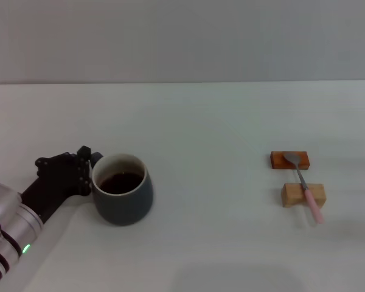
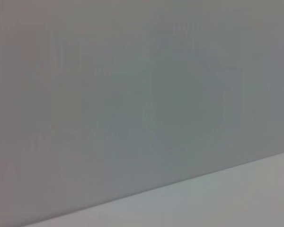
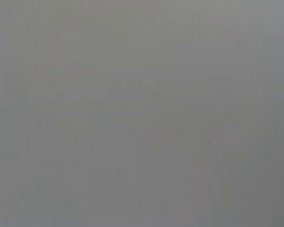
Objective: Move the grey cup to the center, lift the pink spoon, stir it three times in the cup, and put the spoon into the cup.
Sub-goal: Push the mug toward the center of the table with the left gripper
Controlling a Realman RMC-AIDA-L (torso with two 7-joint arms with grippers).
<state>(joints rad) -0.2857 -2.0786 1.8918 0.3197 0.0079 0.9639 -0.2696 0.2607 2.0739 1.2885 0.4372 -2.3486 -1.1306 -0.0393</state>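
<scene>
The grey cup (image 1: 123, 193) stands on the white table at the left in the head view, with dark liquid inside. Its handle is mostly hidden behind my left gripper. My left gripper (image 1: 85, 170) is pressed against the cup's left side, low at table height, with the arm reaching in from the lower left corner. The pink spoon (image 1: 304, 185) lies at the right. Its silver bowl rests on an orange-brown block (image 1: 278, 160) and its pink handle crosses a pale wooden block (image 1: 292, 196). Neither wrist view shows any object. My right gripper is out of view.
The white table (image 1: 213, 243) runs back to a grey wall. A wide stretch of bare tabletop separates the cup from the two blocks.
</scene>
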